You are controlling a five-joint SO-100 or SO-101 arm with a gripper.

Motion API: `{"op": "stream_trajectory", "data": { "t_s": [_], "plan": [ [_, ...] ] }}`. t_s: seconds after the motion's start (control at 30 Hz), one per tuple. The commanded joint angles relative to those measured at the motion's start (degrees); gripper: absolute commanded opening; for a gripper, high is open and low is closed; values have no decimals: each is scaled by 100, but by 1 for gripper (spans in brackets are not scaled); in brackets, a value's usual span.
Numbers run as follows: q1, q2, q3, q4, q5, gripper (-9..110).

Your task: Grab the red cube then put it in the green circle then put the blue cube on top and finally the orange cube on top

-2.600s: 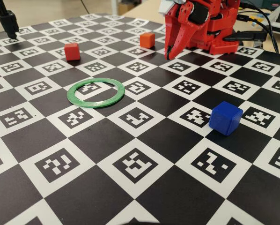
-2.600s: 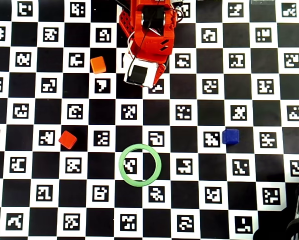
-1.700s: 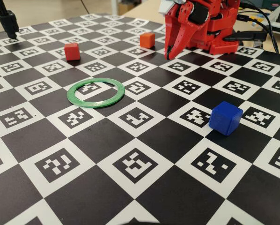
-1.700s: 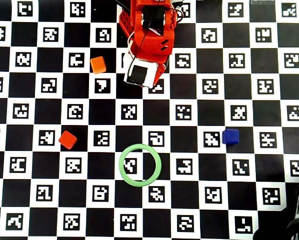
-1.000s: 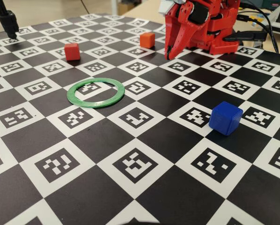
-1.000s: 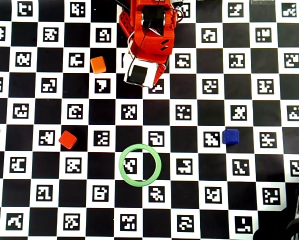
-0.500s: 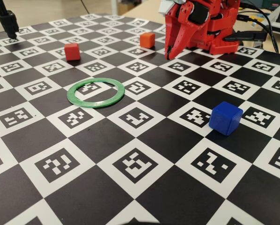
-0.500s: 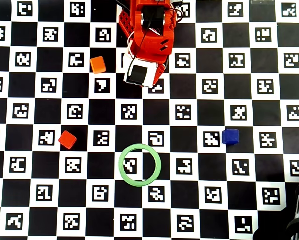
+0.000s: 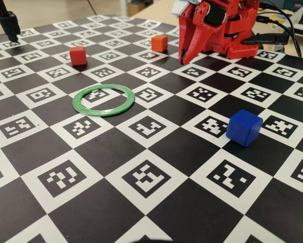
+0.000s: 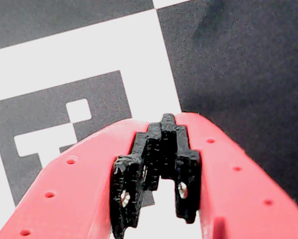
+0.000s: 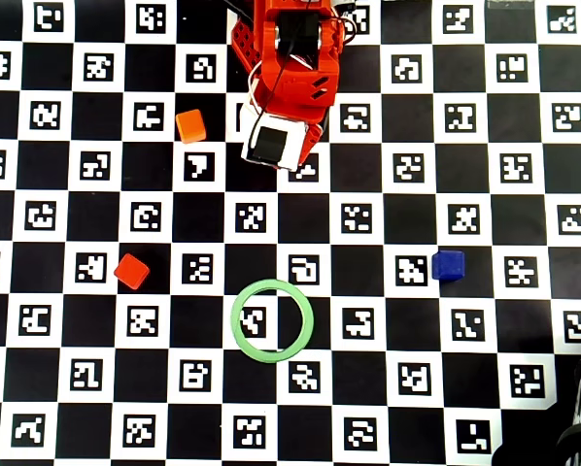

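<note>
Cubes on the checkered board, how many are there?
3. In the overhead view, the orange cube sits upper left by the arm, the red cube sits left of the green circle, and the blue cube sits right. None looks hidden.

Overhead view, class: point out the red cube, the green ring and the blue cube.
red cube (image 11: 131, 272), overhead view, top face.
green ring (image 11: 237, 304), overhead view, left part of the band.
blue cube (image 11: 448, 264), overhead view, top face.
</note>
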Motion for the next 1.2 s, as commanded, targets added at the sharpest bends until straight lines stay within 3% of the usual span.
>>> {"op": "stream_trajectory", "data": {
  "t_s": [0.0, 0.4, 0.63, 0.87, 1.17],
  "plan": [
    [-44, 264, 316, 246, -18, -6],
    [-35, 264, 316, 316, -703, -6],
    [0, -255, 18, -589, -62, -6],
    [79, -2883, -2769, -879, 1644, -6],
    [475, -5546, -6275, 193, 3111, -6]
  ]
}}
